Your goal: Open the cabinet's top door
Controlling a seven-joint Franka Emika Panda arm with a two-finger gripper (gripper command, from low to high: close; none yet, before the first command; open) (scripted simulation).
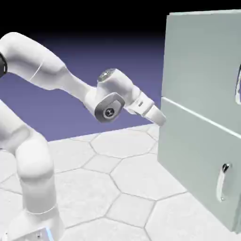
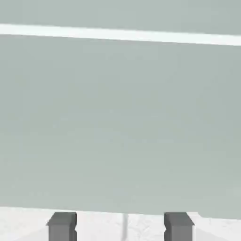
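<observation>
Reaching from the lower left of the exterior view toward the right, the white arm carries its gripper tilted downward, with its tip just at the near left edge of the cabinet, about where the pale seam between the two front panels begins. From this view alone it is not clear whether the tip touches the cabinet or stops just short of it.

In the hand view the two grey fingertips stand well apart at the bottom edge, left and right of the middle, with nothing between them but pale floor and the grey-green panel beyond. The jaws are spread wide and hold nothing.

The cabinet fills the right side of the exterior view, a tall boxy pale grey-green body standing upright on the hexagon-tiled floor, its front face turned toward the left of the frame. The top door takes the upper right; it lies flush with the cabinet front, closed, with its long axis upright. Its silver handle shows only as a sliver at the right edge of the frame, running vertically, well away from the gripper. Below the seam sits the shorter lower panel, whose own silver loop handle also stands vertical in the lower right.

The hand view is almost wholly filled by flat grey-green cabinet surface, crossed near the top by a bright horizontal seam.
</observation>
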